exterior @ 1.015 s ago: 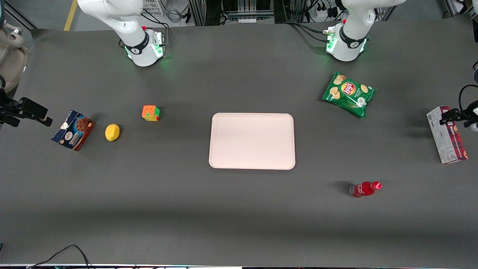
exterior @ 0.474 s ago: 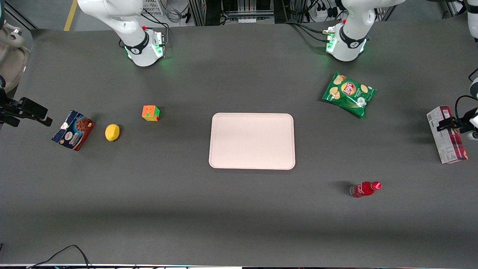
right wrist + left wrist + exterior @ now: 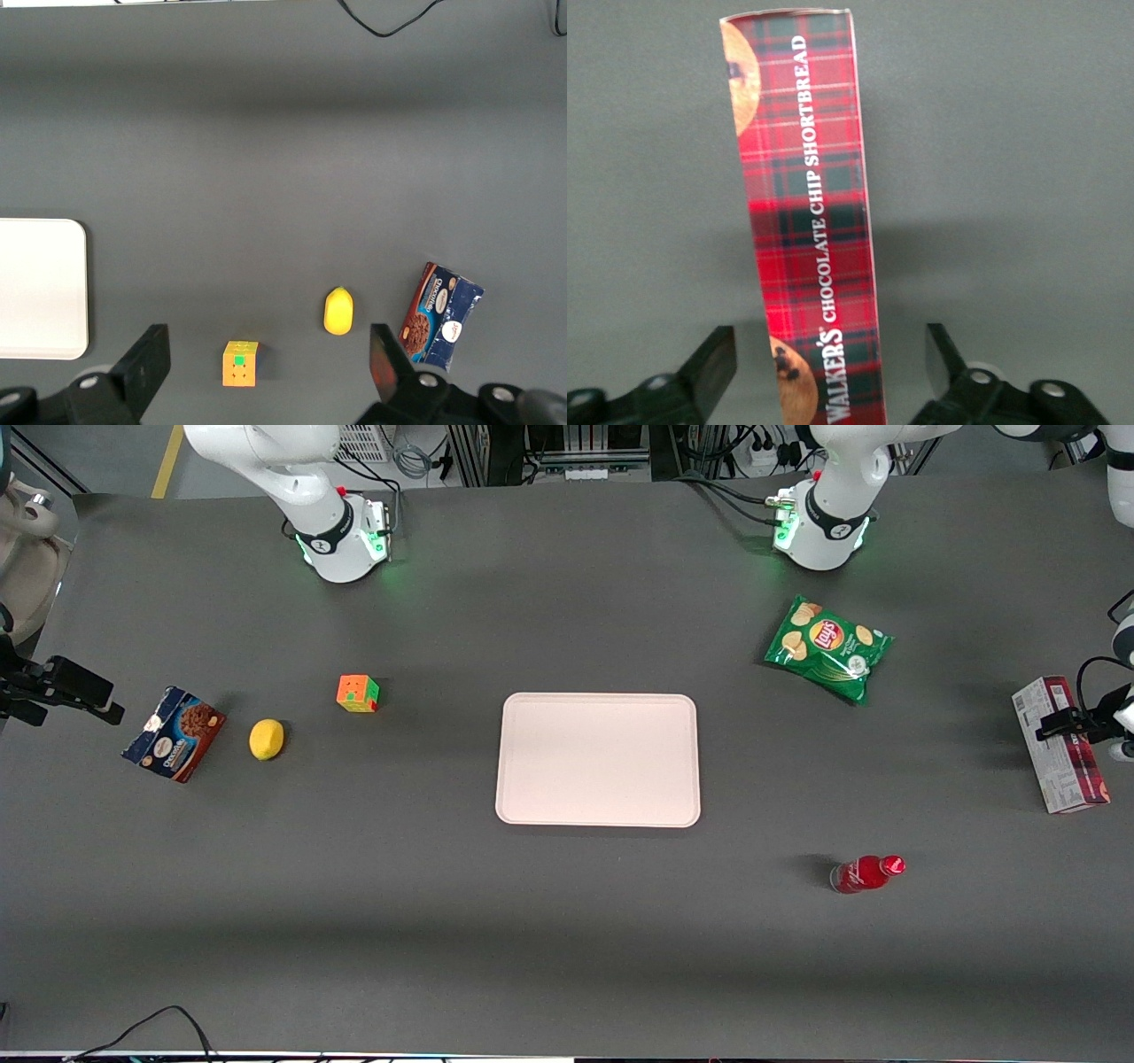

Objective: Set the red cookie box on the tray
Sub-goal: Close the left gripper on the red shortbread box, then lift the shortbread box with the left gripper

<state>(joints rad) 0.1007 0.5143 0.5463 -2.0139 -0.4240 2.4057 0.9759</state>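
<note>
left wrist view showed the tool (image 3: 828,372) spread wide, its fingers (image 3: 713,363) apart on either side of the red cookie box (image 3: 811,221), which lay on the table (image 3: 567,921) toward the working arm's end, well apart from the tray (image 3: 598,815).

1. Table (image 3: 567,957): one large surface with a dark grey matte cover, which fills nearly the whole front view.
2. Floor (image 3: 106,452): grey, seen past the table edge farthest from the front camera, with a yellow line (image 3: 168,460) painted on it.
3. Furniture: metal racking (image 3: 549,447) stands along that same edge, with cables and a white power strip (image 3: 762,456) beside it.
4. Cable: a black lead (image 3: 168,1019) loops onto the table's nearest edge.
5. Light: overhead and even, with soft broad shadow bands across the cover.
</note>
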